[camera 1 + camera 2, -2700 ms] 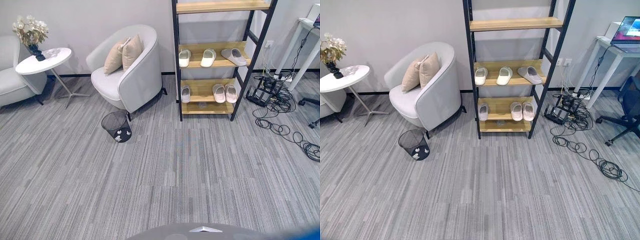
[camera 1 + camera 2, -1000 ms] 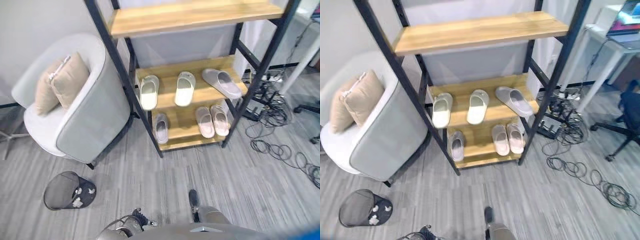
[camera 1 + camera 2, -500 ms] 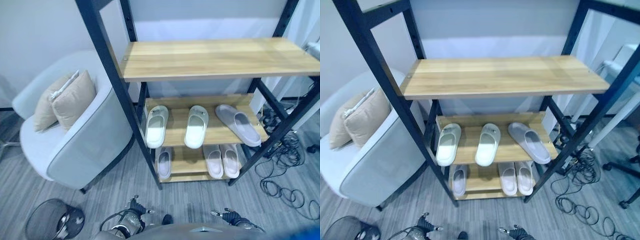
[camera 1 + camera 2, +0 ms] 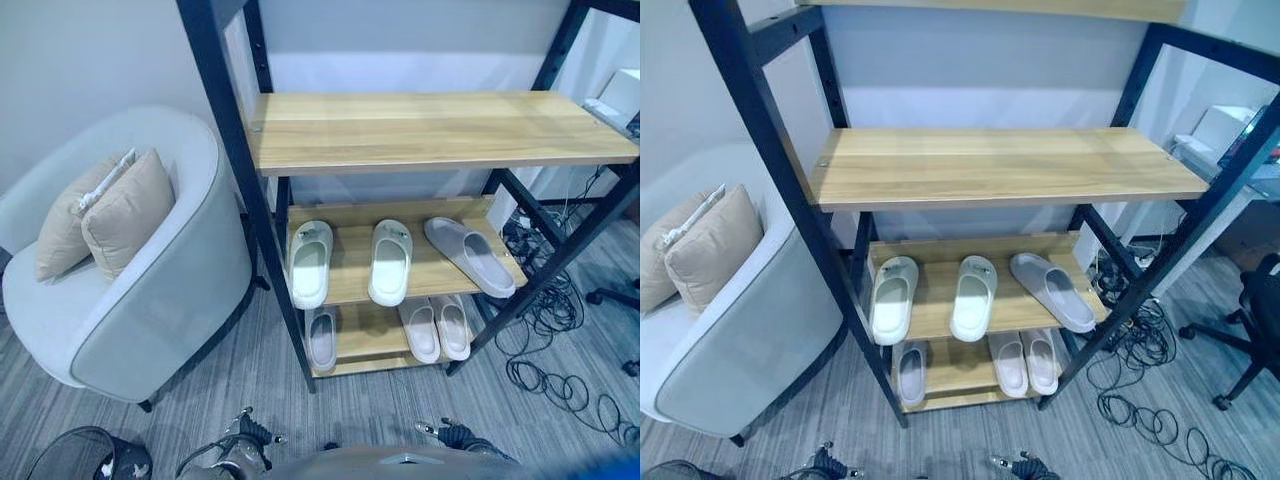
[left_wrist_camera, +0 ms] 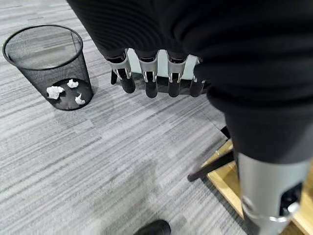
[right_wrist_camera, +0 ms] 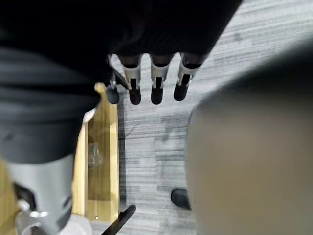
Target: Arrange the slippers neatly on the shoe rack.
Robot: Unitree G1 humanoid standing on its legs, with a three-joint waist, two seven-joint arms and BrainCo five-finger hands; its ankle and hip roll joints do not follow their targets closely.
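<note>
Left eye view: shoe rack (image 4: 420,125) being faced; white pair (image 4: 310,262) lying straight toward middle shelf's left edge, grey slipper (image 4: 468,256) lying askew at right edge, judged remaining to be straightened.

Left wrist view: left hand (image 5: 156,78) being held relaxed, empty.

Right wrist view: right hand (image 6: 155,81) being held relaxed, empty.
</note>
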